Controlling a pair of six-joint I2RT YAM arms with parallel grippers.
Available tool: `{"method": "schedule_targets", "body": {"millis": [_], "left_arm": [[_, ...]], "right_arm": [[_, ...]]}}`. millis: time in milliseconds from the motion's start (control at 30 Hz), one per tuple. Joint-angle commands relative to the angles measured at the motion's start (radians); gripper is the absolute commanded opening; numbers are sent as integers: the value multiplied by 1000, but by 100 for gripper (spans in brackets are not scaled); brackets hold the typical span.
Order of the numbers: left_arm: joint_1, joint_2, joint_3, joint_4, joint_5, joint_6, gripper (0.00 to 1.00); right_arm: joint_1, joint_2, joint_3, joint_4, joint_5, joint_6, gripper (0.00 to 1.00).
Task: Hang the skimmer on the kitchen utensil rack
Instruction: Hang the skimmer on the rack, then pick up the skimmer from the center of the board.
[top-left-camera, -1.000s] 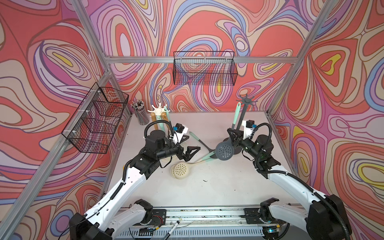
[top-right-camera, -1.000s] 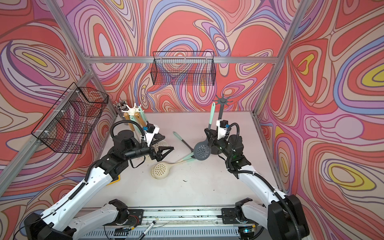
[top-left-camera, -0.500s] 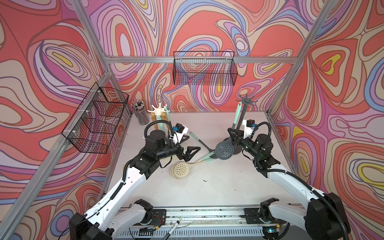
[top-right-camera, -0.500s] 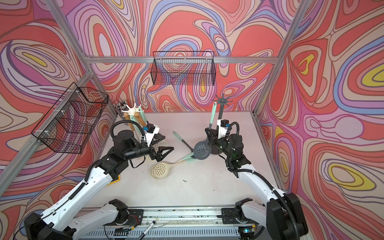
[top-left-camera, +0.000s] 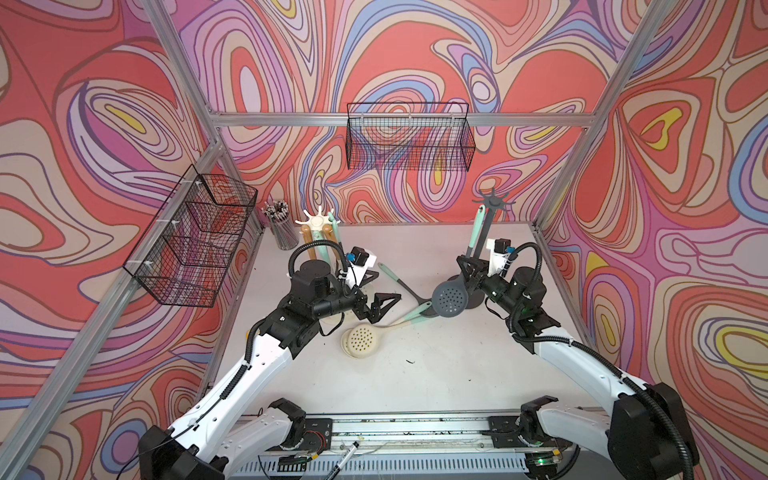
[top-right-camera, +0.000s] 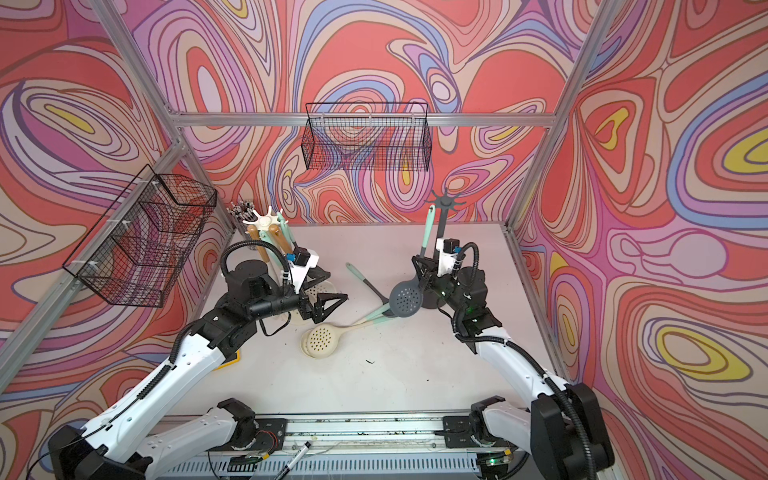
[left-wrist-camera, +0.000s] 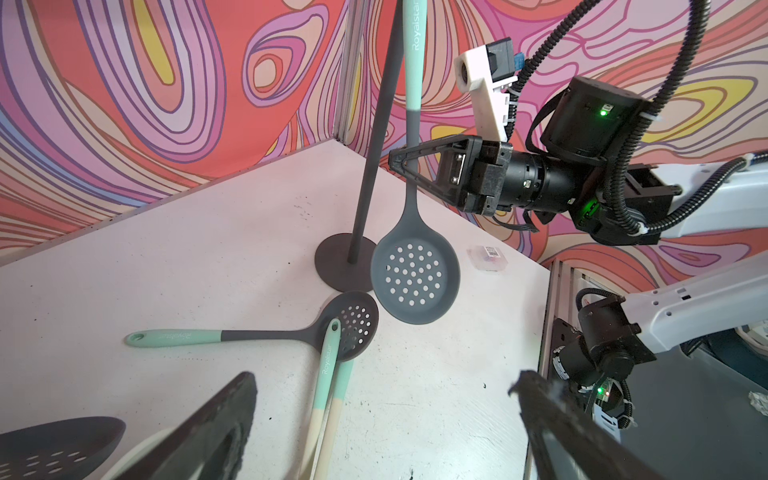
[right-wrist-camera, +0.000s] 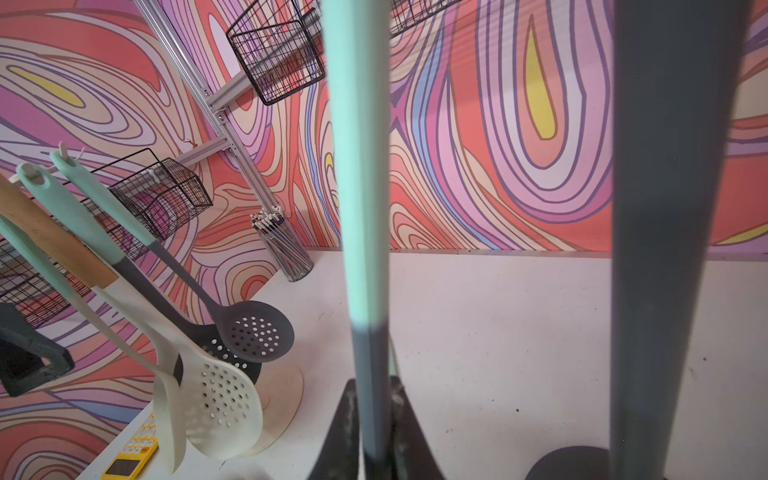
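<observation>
The skimmer (top-left-camera: 449, 300) has a grey perforated head and a mint handle. It stands nearly upright beside the dark utensil rack (top-left-camera: 493, 202), its handle top up at the rack's pegs and its head off the table. Whether the loop sits on a peg, I cannot tell. My right gripper (top-left-camera: 467, 266) is starting to open on the grey lower handle (right-wrist-camera: 361, 208), both jaws loosening around it. In the left wrist view the skimmer (left-wrist-camera: 415, 282) hangs in front of the rack's pole (left-wrist-camera: 374, 145). My left gripper (top-left-camera: 384, 307) is open and empty above the table's middle.
Two cream skimmers (top-left-camera: 360, 341) and a dark skimmer (top-left-camera: 405, 282) lie between the arms. A cream rack (top-left-camera: 318, 220) with several utensils and a pen cup (top-left-camera: 282, 228) stand at the back left. Wire baskets (top-left-camera: 409, 137) hang on the walls. A yellow calculator (right-wrist-camera: 129, 457) lies nearby.
</observation>
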Motion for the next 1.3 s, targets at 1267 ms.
{"method": "schedule_targets", "body": {"millis": [1267], "left_arm": [[7, 33, 26, -79, -138, 37, 100]], "right_arm": [[548, 31, -262, -9, 479, 180, 52]]}}
